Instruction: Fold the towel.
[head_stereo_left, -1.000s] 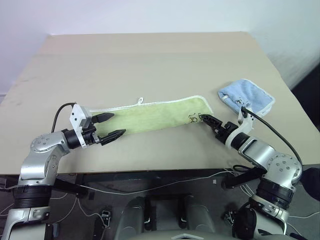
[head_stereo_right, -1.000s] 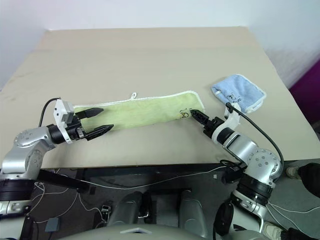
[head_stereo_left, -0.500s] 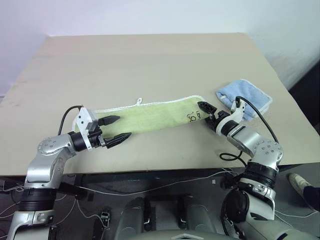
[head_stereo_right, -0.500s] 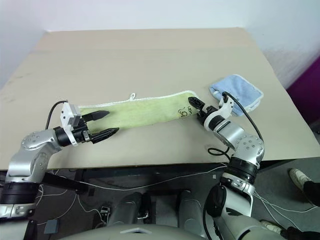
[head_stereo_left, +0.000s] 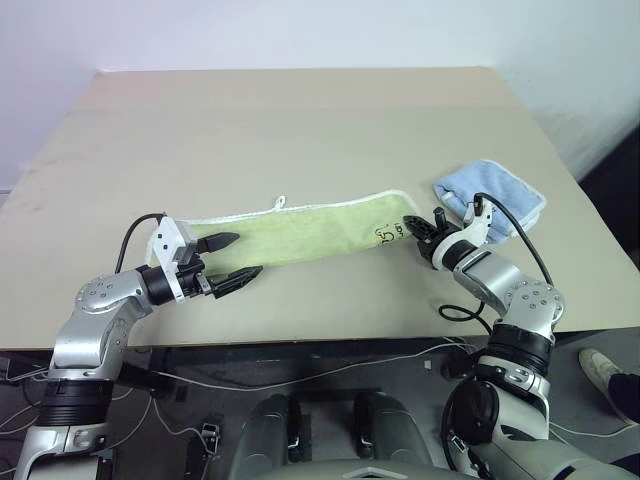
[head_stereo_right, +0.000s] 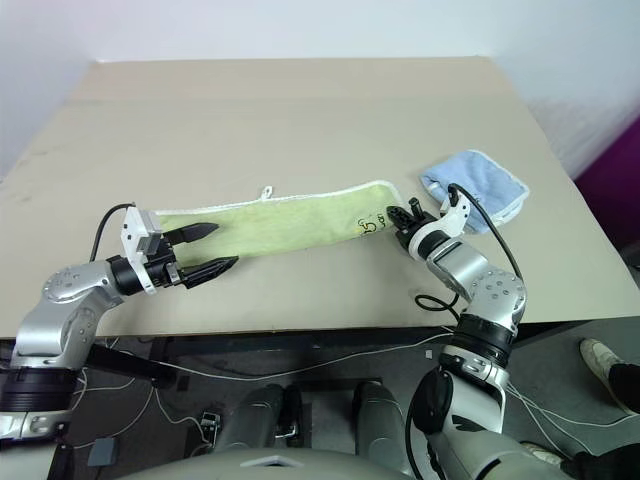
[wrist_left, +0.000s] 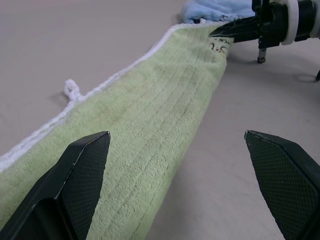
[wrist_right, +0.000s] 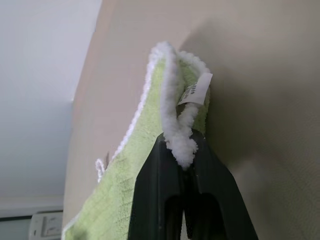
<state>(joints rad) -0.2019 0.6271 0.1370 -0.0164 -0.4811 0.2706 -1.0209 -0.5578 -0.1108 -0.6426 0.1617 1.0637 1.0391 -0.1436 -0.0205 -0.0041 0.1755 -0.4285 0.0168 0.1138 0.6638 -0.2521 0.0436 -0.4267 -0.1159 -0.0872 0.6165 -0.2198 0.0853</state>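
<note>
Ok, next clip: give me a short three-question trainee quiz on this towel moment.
1. True or false: the right gripper is shut on the edge of the towel.
2. Which best describes the left gripper? A) shut on the towel's end, B) open, with its fingers spread at the towel's left end, C) holding the blue cloth.
3. Fill in: the small blue cloth lies on the table to the robot's ____ of the towel.

Key: 1 true; 2 B; 3 right.
</note>
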